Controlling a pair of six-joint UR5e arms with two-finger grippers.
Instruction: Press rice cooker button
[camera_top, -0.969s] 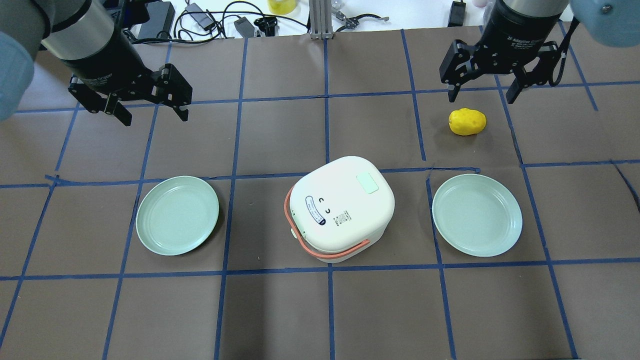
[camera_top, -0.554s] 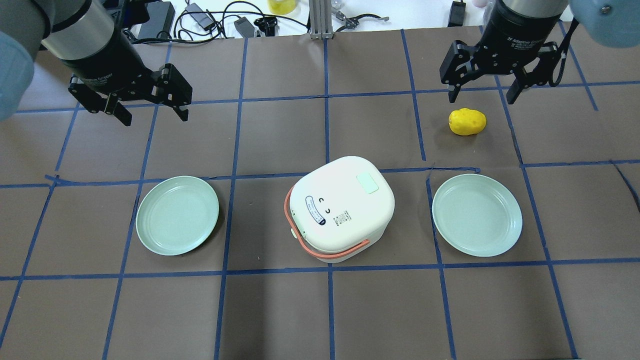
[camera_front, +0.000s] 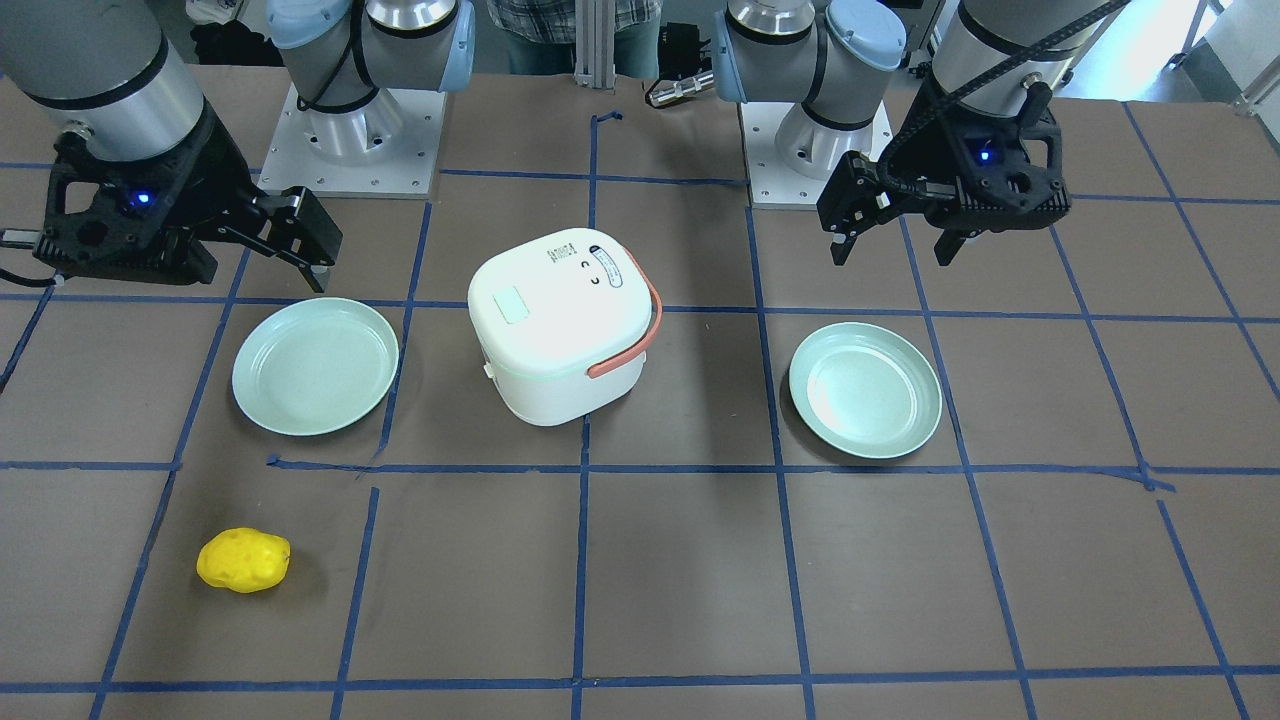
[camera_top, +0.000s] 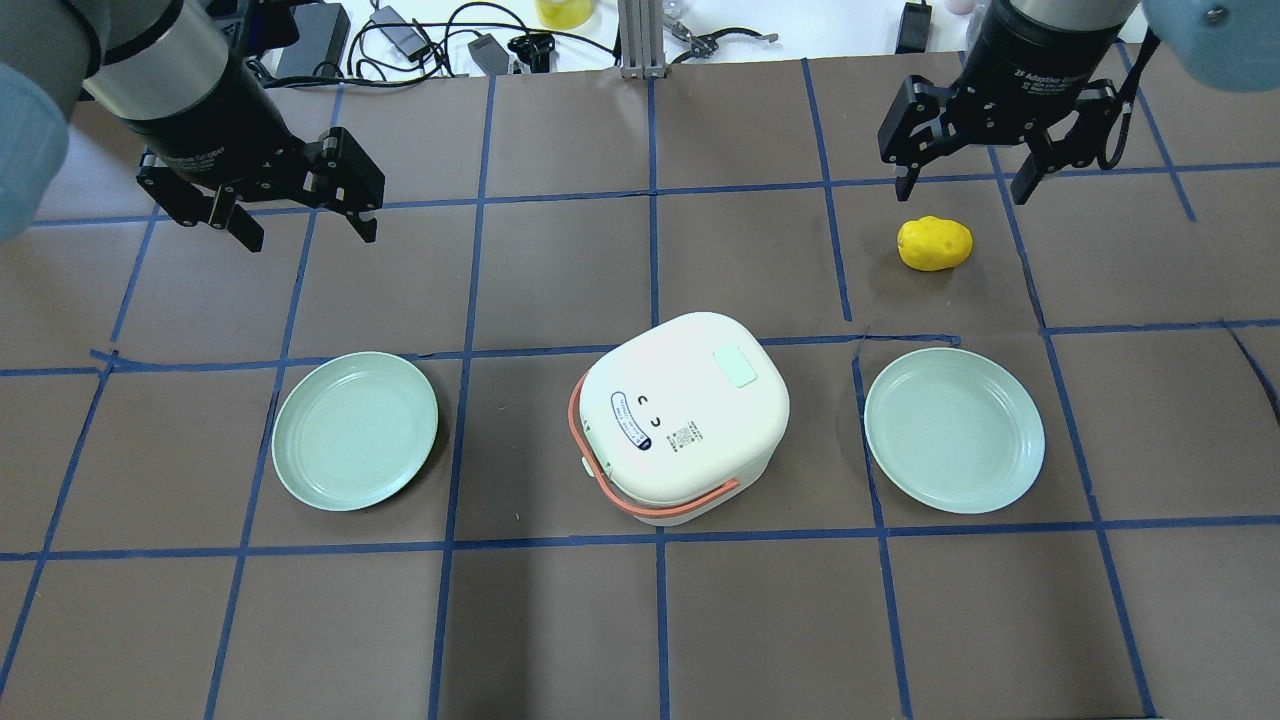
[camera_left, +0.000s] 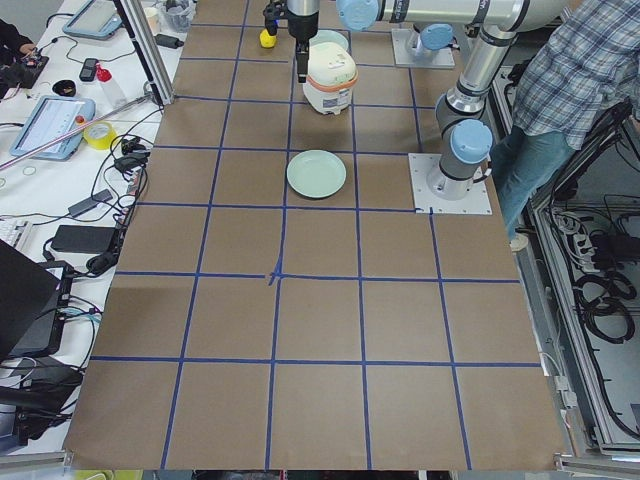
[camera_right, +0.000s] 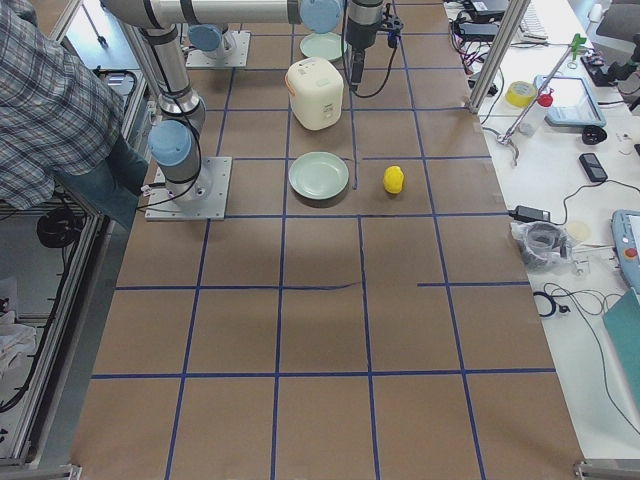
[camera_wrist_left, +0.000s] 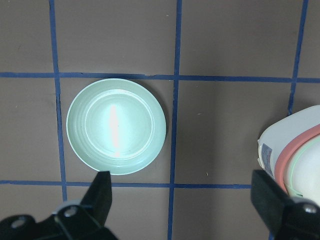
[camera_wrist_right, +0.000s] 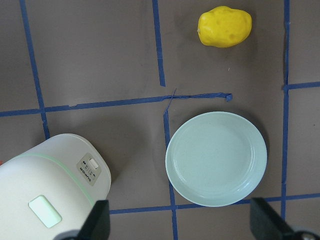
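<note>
The white rice cooker (camera_top: 685, 415) with an orange handle stands mid-table, lid shut; it also shows in the front view (camera_front: 560, 320). A pale green rectangular button (camera_top: 735, 366) sits on its lid, and the right wrist view shows it (camera_wrist_right: 45, 210) along with a small grey switch panel (camera_wrist_right: 89, 171) on the cooker's side. My left gripper (camera_top: 305, 228) is open and empty, hovering beyond the left plate, far from the cooker. My right gripper (camera_top: 960, 192) is open and empty, hovering just beyond the yellow potato.
A pale green plate (camera_top: 355, 430) lies left of the cooker and another (camera_top: 955, 430) right of it. A yellow potato (camera_top: 935, 243) lies at the far right. Cables and adapters (camera_top: 420, 40) line the far table edge.
My right gripper has barely moved. The left gripper, cooker, plates and potato have not moved.
</note>
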